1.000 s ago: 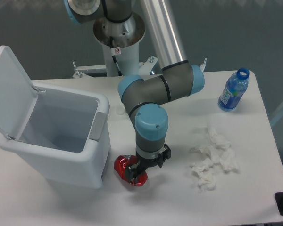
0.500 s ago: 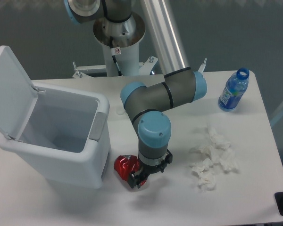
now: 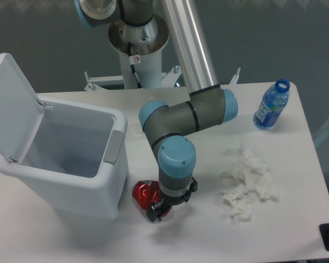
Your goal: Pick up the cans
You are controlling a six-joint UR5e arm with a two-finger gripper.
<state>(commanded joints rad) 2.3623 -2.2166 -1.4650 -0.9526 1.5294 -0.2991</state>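
A shiny red dented can [image 3: 143,193] lies on the white table [image 3: 197,235] just right of the bin's front corner. My gripper [image 3: 156,212] points straight down over the can's right side, its black fingers low at the table. The wrist hides the fingertips and the right half of the can. I cannot tell whether the fingers are closed on the can.
An open white bin [image 3: 66,159] with its lid raised stands at the left, close beside the can. Crumpled white tissues [image 3: 247,186] lie at the right. A blue-labelled water bottle [image 3: 271,105] stands at the far right back.
The wrist has sunk lower over the can and shifted slightly left. More of the can is now covered. The can has stayed in place.
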